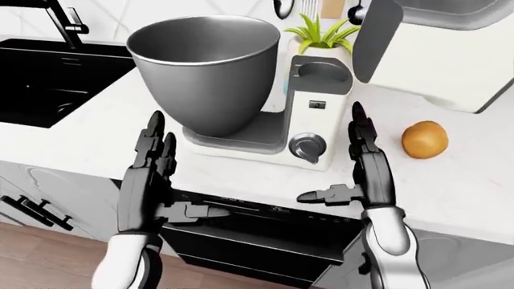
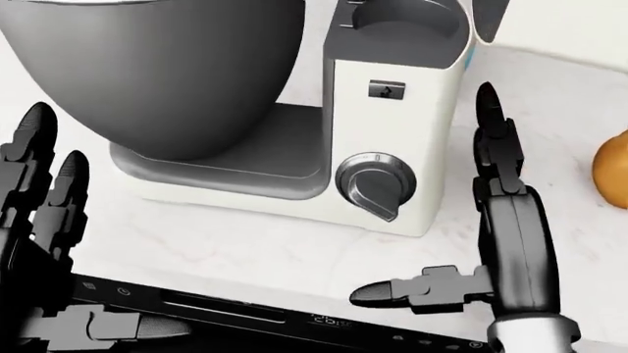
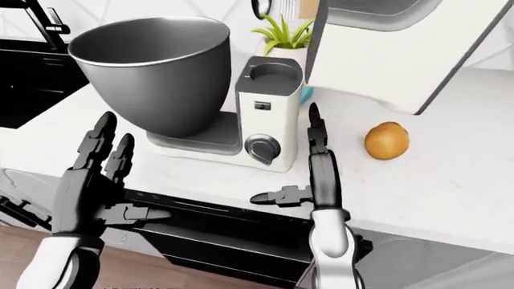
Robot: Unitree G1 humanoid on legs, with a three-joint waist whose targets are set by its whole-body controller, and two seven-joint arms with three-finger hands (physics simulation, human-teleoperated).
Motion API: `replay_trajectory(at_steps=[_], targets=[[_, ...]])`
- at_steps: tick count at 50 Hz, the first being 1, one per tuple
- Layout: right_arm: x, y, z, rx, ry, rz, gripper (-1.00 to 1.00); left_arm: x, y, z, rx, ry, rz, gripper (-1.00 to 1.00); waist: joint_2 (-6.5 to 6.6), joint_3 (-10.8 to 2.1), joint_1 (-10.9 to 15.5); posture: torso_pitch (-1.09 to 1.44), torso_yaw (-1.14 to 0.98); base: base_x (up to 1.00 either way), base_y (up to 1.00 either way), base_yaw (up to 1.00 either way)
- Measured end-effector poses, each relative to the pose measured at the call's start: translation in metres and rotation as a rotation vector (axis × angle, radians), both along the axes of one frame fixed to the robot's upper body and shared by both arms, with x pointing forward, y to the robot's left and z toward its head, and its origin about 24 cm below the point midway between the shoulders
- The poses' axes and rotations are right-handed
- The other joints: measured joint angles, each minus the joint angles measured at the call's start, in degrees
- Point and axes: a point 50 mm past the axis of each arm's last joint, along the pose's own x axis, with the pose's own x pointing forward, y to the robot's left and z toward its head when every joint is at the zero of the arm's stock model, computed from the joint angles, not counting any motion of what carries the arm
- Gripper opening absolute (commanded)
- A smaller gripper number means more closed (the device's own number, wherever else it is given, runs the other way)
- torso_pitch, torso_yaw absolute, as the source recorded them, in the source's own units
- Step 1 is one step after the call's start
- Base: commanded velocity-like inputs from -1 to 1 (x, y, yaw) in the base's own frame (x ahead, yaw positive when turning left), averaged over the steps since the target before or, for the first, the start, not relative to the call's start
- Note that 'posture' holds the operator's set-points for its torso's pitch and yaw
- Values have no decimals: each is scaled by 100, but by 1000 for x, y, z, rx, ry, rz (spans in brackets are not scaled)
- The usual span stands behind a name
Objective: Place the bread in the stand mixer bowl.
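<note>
The bread (image 1: pixel 425 139), a round golden-brown bun, lies on the white counter (image 1: pixel 88 141) to the right of the stand mixer (image 1: pixel 318 120). The mixer's big grey bowl (image 1: pixel 205 69) stands open-topped on the base, and its head (image 1: pixel 438 45) is tilted up at the top right. My left hand (image 1: pixel 173 180) is held open below the bowl, over the counter's edge. My right hand (image 1: pixel 335 165) is open too, fingers upright beside the mixer's knob (image 2: pixel 375 185), a hand's width left of the bread. Neither holds anything. In the head view only the bread's (image 2: pixel 615 170) edge shows.
A black sink (image 1: pixel 48 78) with a dark faucet (image 1: pixel 64 18) sits at the left. A dishwasher's control panel (image 1: pixel 249 208) runs under the counter edge below my hands. A green plant (image 1: pixel 321 33) stands behind the mixer.
</note>
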Motion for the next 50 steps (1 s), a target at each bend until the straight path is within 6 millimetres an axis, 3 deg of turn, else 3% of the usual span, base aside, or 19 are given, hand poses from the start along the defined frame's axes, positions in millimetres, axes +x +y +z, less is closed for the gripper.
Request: replay_trajectory(at_steps=[15,28,37,50], targets=[[-21,-6,11,3,-45,-10,100,0,0,1,-2,-19,0,100,9,31,-38,0,0,0,0,0],[-31,-14,6,15,-29,-31,100,1,0,0,-4,-18,-7,100,14,44,-26,0,0,0,0,0],[-48,-28,18,22,-74,-87,100,1,0,0,-4,-19,-8,100,-6,23,-19,0,0,0,0,0],[-54,-48,16,77,-75,-176,100,3,0,8,-1,-23,-6,100,-11,4,-18,0,0,0,0,0]])
